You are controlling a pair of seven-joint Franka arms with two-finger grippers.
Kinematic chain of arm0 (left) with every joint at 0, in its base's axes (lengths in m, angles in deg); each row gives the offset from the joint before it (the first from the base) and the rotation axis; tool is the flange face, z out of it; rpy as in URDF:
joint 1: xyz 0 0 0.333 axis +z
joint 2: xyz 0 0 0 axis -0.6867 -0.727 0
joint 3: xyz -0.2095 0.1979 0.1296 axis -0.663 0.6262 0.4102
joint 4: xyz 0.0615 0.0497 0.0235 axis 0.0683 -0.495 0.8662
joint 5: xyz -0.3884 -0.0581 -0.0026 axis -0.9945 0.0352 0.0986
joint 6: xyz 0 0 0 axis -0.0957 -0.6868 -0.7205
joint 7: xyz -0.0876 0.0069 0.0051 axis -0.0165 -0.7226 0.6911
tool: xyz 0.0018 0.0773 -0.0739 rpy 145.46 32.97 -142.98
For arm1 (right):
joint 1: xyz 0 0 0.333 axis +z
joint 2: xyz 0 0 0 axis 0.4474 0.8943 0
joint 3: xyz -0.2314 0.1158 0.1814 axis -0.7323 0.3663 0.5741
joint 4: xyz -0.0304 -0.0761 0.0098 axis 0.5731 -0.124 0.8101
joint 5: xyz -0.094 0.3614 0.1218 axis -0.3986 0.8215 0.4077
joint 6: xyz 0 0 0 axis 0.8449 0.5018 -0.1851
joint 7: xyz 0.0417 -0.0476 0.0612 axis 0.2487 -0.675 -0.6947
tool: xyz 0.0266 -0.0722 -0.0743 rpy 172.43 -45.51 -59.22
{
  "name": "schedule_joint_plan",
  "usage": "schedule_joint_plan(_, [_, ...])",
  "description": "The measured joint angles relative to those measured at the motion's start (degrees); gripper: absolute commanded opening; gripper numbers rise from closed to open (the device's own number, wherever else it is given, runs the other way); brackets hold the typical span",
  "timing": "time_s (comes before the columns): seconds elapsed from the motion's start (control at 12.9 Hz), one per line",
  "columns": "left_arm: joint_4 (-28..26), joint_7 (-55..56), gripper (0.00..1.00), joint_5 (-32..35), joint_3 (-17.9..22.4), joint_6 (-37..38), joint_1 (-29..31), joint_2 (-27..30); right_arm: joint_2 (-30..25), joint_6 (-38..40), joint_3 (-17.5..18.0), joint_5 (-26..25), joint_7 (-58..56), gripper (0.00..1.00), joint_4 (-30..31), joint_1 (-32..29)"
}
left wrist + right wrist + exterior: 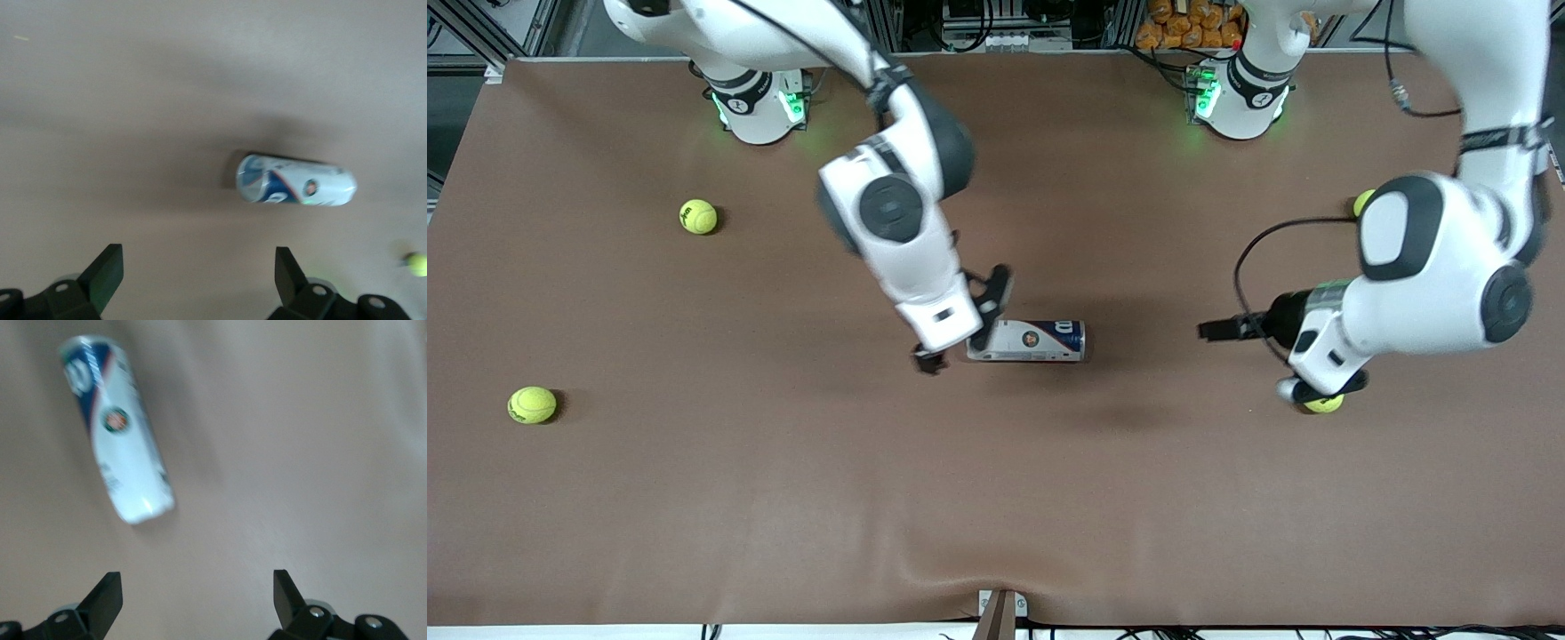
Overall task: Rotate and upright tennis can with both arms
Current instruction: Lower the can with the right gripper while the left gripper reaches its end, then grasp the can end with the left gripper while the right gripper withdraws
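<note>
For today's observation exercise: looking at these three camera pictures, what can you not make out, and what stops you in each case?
- Front view: a tennis ball is mostly covered by the left arm's wrist; another ball peeks out past that arm's elbow.
- Front view: the white end of the tennis can is partly hidden by the right gripper.
- Both wrist views: blur makes the can's small print unreadable.
- Left wrist view: the left gripper is cut off by the frame edge.

My arms (907,258) are glossy white with black joint bands and black fingers (107,597). The tennis can (1027,341) is white with a dark blue end, white logo and round green-ringed emblem. Yellow-green balls (698,216) dot the brown table (783,498).
</note>
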Motion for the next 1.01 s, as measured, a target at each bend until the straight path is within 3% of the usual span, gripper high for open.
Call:
schedule_joint_plan(0.23, [-5.1,-0.2,1.00,-11.4,-0.6,-8.3,-1.5,-2.7,-1.6,1.2,-0.2,0.0,-0.2,1.00,0.5,-8.6])
schedule_joint_plan(0.47, [-7.5,-2.7,1.00,-21.4,-1.3,-10.3,-2.3,-6.2,-2.0,1.4,-0.3,0.1,-0.3,1.00,0.7,-17.4])
schedule_joint_plan(0.86, [-14.0,-26.3,1.00,-45.4,-1.3,-10.6,-1.8,-11.6,-5.4,1.4,-0.5,0.2,0.6,1.00,5.3,-29.2])
schedule_joint_plan(1.01, [-15.1,-33.0,0.88,-50.4,-1.3,-10.7,-1.6,-14.3,-8.8,1.7,-0.5,0.2,3.4,1.00,9.3,-33.2])
